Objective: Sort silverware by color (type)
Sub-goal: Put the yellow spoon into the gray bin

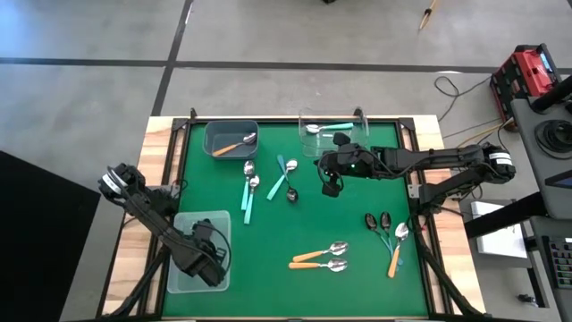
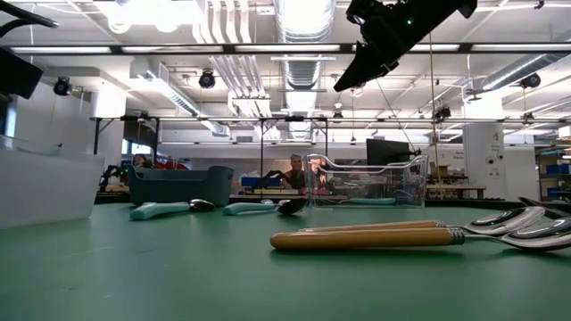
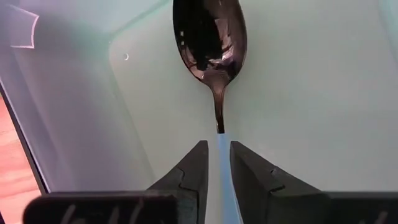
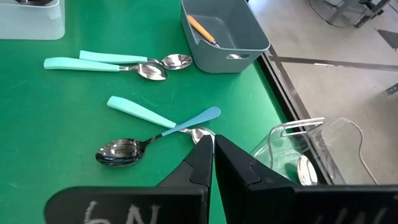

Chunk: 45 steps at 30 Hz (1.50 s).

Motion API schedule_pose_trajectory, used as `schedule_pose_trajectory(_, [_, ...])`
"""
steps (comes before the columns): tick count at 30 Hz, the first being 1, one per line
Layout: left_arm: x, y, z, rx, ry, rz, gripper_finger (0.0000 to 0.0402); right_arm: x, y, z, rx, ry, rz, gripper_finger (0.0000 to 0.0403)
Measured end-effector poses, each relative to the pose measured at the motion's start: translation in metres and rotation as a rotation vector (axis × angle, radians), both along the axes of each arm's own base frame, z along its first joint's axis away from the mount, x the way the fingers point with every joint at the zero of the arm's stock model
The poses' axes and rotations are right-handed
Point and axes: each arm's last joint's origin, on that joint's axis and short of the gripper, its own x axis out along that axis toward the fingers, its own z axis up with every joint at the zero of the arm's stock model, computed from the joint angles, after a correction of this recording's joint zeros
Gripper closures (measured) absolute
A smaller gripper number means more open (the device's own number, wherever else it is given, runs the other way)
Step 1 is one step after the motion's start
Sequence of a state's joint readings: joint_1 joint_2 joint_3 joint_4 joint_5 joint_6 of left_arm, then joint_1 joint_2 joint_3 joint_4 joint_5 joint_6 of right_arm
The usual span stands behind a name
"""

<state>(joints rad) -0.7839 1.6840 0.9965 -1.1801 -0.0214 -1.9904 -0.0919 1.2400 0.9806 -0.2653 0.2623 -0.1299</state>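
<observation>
Item in hand — dark-bowled spoon (image 3: 209, 38) lying in the frosted bin (image 1: 182, 268), its light-blue handle between the left gripper (image 3: 216, 163) fingers, parted slightly, whether still pinching you cannot tell; release step. Right gripper (image 4: 212, 152), shut and empty, hovers over crossed teal and blue spoons (image 4: 146, 140) — you open it next.

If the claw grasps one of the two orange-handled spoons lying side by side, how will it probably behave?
The orange-handled spoons look rigid, so one should lift without bending. The polished bowl may be slippery; the thick handle seems the safer hold. As they lie very close together, the neighbour will likely be nudged.
</observation>
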Motion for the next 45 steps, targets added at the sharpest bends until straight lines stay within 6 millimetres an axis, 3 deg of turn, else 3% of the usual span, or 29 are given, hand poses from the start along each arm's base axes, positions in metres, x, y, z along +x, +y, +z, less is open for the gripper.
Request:
schedule_pose_trajectory(5, [0.006, -0.004, 0.015, 0.002, -0.048, -0.077, 0.0351, 0.0, 0.0, 0.0, 0.009, -0.004, -0.006, 0.0394])
schedule_pose_trajectory(13, [0.024, -0.006, 0.072, 0.112, -0.159, -0.346, 0.0351, 0.0, 0.002, 0.0, 0.024, -0.01, -0.003, 0.0394])
schedule_pose_trajectory(18, [0.044, 0.007, 0.104, 0.216, -0.313, -0.539, 0.0354, 0.001, 0.004, 0.001, 0.032, -0.019, 0.001, 0.0394])
schedule_pose_trajectory(24, [0.056, 0.033, 0.126, 0.34, -0.42, -0.803, 0.0373, 0.001, 0.008, 0.001, 0.073, -0.038, -0.015, 0.0394])
schedule_pose_trajectory(30, [0.059, 0.066, 0.127, 0.424, -0.489, -0.952, 0.0399, 0.004, 0.008, -0.003, 0.122, -0.047, -0.048, 0.0394])
schedule_pose_trajectory(39, [0.054, 0.11, 0.109, 0.465, -0.695, -1.147, 0.0401, 0.009, 0.008, -0.007, 0.222, -0.067, -0.12, 0.0394])
schedule_pose_trajectory(45, [0.05, 0.141, 0.104, 0.583, -0.81, -1.203, 0.0401, 0.008, 0.011, -0.009, 0.377, -0.058, -0.122, 0.0394])
